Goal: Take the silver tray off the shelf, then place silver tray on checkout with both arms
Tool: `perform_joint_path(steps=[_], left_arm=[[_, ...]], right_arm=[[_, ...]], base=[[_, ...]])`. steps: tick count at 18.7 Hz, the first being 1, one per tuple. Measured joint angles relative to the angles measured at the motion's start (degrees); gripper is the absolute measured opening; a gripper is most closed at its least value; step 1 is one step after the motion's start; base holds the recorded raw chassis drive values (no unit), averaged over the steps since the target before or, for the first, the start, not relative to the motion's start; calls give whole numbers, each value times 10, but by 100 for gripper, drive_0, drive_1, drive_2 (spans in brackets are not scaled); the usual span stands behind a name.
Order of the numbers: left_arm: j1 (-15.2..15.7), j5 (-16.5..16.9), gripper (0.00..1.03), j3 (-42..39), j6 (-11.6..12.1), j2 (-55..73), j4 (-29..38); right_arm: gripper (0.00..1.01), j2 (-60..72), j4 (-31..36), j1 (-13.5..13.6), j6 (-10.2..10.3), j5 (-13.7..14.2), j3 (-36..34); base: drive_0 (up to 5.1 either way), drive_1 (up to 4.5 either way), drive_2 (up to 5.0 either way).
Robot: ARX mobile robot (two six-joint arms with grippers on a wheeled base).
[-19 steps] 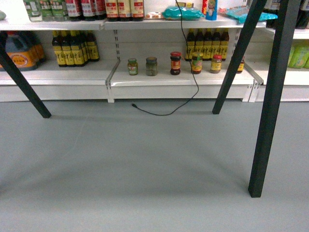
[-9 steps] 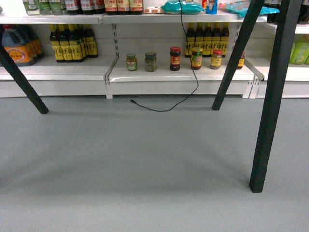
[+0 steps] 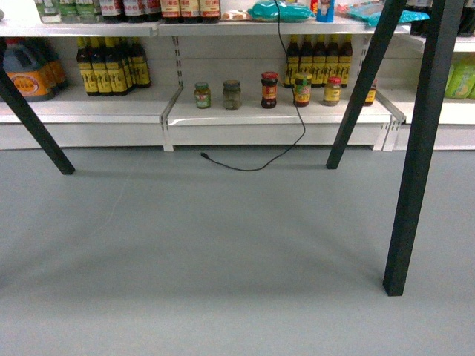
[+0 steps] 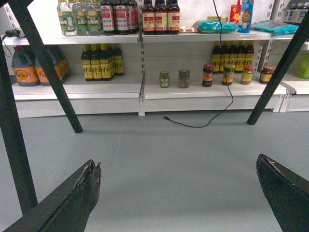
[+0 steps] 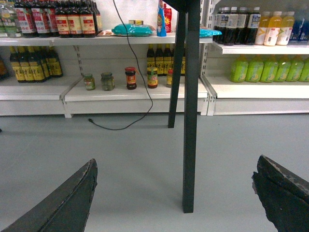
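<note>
Both arms hang low over the grey floor (image 3: pixel 223 259), facing the white store shelving (image 3: pixel 282 119), probably because the robot is travelling or lining up rather than reaching. The left gripper (image 4: pixel 178 193) and the right gripper (image 5: pixel 174 193) each stand spread wide with nothing between the dark fingers (image 4: pixel 72 198), a stance that would suit a two-armed carry. The silver tray appears in no view, neither on the shelf boards nor near either gripper, so its place cannot be told.
</note>
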Motion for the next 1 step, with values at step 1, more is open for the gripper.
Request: perform_joint_path(steps=[1], left_arm=[[0, 0, 98, 0, 0, 0, 0]], right_arm=[[98, 0, 0, 0, 0, 0, 0]], base=[[0, 0, 0]])
